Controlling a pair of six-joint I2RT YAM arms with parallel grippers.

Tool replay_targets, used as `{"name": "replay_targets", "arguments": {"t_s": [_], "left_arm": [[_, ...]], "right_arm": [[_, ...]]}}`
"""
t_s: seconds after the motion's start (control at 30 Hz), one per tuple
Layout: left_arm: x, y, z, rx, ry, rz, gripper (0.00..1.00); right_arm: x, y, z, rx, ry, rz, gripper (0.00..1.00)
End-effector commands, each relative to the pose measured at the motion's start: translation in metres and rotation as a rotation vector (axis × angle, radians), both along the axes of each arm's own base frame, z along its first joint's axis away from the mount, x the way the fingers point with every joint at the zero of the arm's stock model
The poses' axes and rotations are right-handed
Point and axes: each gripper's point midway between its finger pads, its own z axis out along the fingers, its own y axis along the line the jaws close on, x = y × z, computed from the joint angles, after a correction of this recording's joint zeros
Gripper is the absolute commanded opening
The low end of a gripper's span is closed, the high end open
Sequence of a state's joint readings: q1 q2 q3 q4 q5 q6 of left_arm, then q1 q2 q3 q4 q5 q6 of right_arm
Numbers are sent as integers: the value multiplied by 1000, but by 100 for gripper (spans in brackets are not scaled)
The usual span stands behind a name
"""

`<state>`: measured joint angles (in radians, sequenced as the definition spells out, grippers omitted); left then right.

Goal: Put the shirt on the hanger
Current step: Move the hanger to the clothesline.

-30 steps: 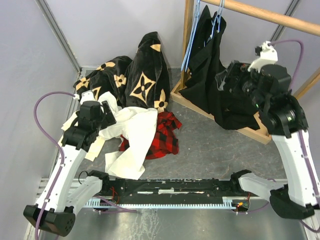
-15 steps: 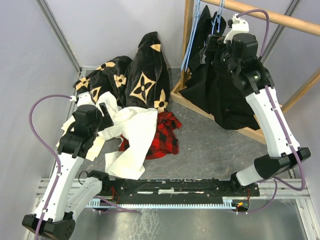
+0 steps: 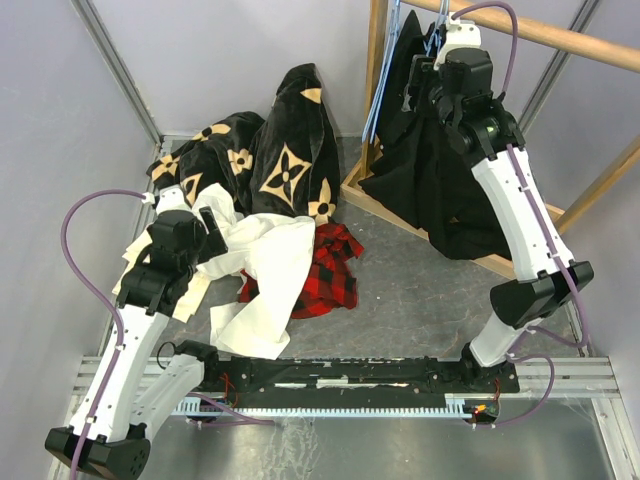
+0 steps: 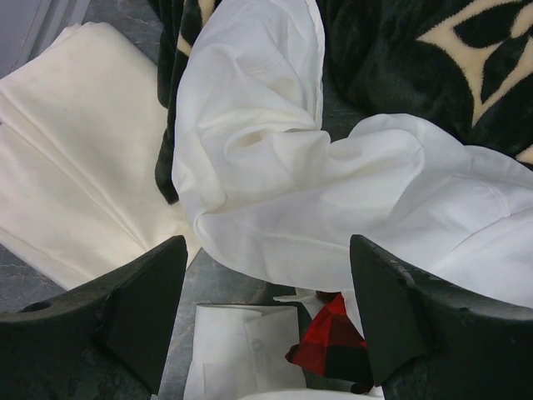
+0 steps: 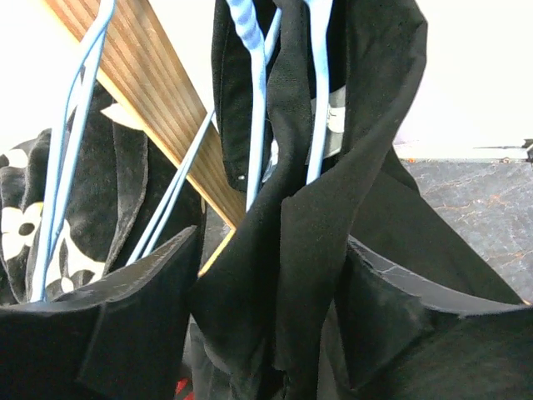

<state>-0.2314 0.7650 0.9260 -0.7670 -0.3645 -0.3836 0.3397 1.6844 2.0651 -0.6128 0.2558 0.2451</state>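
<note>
Lying crumpled, shirt [image 3: 270,265] lengthwise near-far

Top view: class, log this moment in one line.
left tool: open over crumpled white dress shirt | right tool: straddling hanging black garment

White shells on the left arm [image 3: 125,345] and right arm [image 3: 520,215], black joint housings, looping purple cables [image 3: 70,222] (black wedge-shaped fingers [image 4: 133,304]).

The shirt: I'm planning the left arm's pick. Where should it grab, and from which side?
Probably the shirt's raised, bunched fold, taken from above: it stands up off the flatter cloth, and the open left gripper hangs right over it.
</note>
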Motion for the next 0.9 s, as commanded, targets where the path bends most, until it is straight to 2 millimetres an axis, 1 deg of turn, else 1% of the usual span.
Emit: {"name": "replay_targets", "arguments": {"t_s": [0.0,0.07,0.17,0.2,0.23,0.3,0.37,0.4,0.43,0.53,0.6,0.63,0.73,0.87], "left_arm": [[7,3,12,18,-59,0,85],[8,2,11,17,-55,-4,85],[8,2,10,20,-51,-4,84],[8,2,11,19,-53,-3,84],[8,2,11,18,-54,-3,84],[7,2,11,18,-57,0,84],[7,3,12,19,-60,2,84],[7,3,12,20,-61,3,84],[7,4,12,20,-61,4,84],[7,3,13,20,-63,3,84],[7,3,12,18,-63,0,84],[7,2,11,19,-59,-2,84],[8,1,11,16,-58,-8,84],[8,-1,11,12,-57,-18,84]], "right_arm": [[1,0,22,1,-52,3,65],[1,0,21,0,-52,2,58],[0,-4,22,-3,-57,-20,39],[-1,-7,23,-5,-60,-35,36],[-2,-10,25,-5,-63,-49,34],[-6,-18,29,-5,-73,-86,31],[-12,-32,30,-11,-77,-156,25],[-15,-40,31,-9,-80,-195,16],[-20,-47,33,-9,-83,-233,12],[-36,-68,36,-15,-95,-317,8],[-48,-81,38,-24,-99,-365,2],[-57,-89,37,-29,-93,-392,1],[-75,-113,32,-25,-72,-449,0],[-96,-150,18,2,-21,-506,0]]}}
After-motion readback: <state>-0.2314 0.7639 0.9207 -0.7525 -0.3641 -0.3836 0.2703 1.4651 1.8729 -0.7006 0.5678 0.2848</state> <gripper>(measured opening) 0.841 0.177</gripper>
